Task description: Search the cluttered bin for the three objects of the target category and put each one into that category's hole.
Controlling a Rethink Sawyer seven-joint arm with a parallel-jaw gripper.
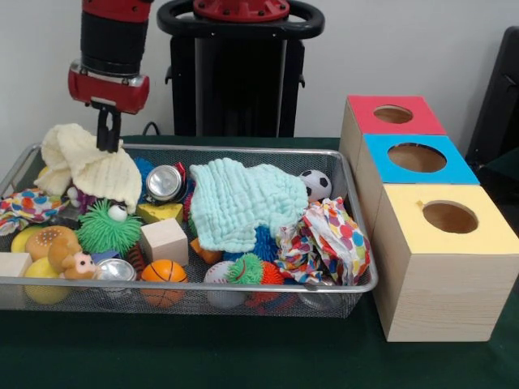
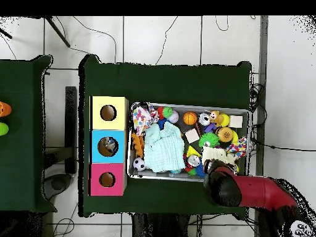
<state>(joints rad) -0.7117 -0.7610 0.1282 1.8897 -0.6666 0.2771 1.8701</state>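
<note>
Empty over the top fold of a cream knitted cloth (image 1: 85, 166), the claw (image 1: 108, 139) hangs at the far left corner of the bin (image 1: 243, 287) in the front view, its dark fingers closed together. From overhead the red arm (image 2: 259, 191) hides the claw itself. Just beside the cloth lie a silver can (image 1: 165, 182), a yellow wedge block (image 1: 160, 212) and a green spiky ball with eyes (image 1: 109, 227). A pale mint cloth (image 1: 243, 203) spreads across the bin's middle, with a small soccer ball (image 1: 316, 185) and a polka-dot cloth (image 1: 328, 241) towards the boxes. The wire mesh bin sits on the green desk (image 1: 243, 348), touching or nearly touching a row of three wooden boxes with holes: red-topped (image 1: 361, 113), blue-topped (image 1: 381, 166) and yellow-topped (image 1: 486, 235).
</note>
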